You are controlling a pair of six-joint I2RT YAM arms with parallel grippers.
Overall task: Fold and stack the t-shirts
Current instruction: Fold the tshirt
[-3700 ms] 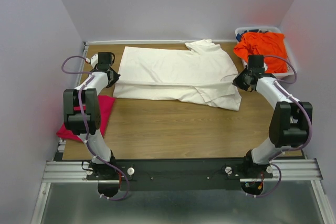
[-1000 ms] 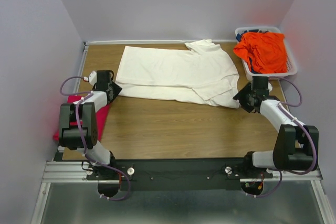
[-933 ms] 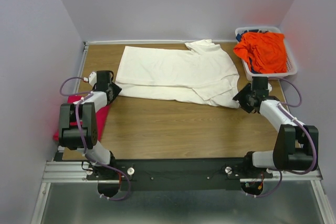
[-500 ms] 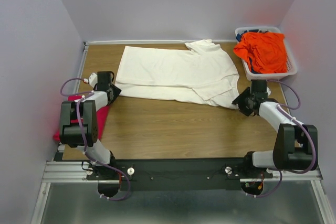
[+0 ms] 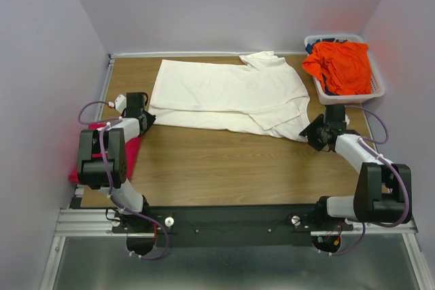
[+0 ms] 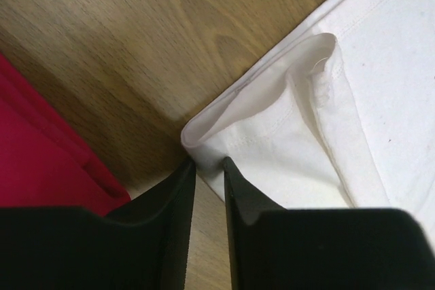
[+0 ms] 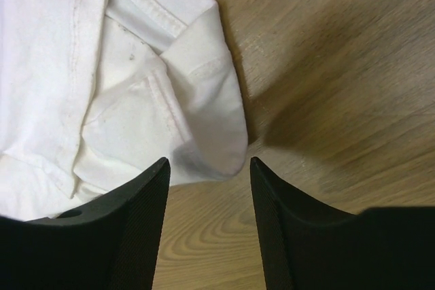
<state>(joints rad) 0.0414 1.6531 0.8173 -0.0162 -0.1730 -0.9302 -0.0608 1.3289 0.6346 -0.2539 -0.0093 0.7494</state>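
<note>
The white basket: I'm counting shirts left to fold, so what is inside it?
A crumpled orange t-shirt fills the basket, with dark blue fabric peeking out beneath. Anything deeper is covered.

You're looking at a smooth wood-grain worktop (image 5: 204, 161) with a low sheen. The cream-white t-shirt (image 5: 224, 93) is soft matt cloth with stitched hems. The magenta-pink t-shirt (image 5: 134, 146) and the orange t-shirt (image 5: 340, 66) are matt cloth too. The basket (image 5: 378, 85) is white plastic lattice. The left end effector (image 6: 209, 168) and the right end effector (image 7: 207, 168) are matt black, and the right one is finely textured.

Wood-grain table (image 5: 224, 161) — pale lilac walls (image 5: 204, 5) around.
</note>
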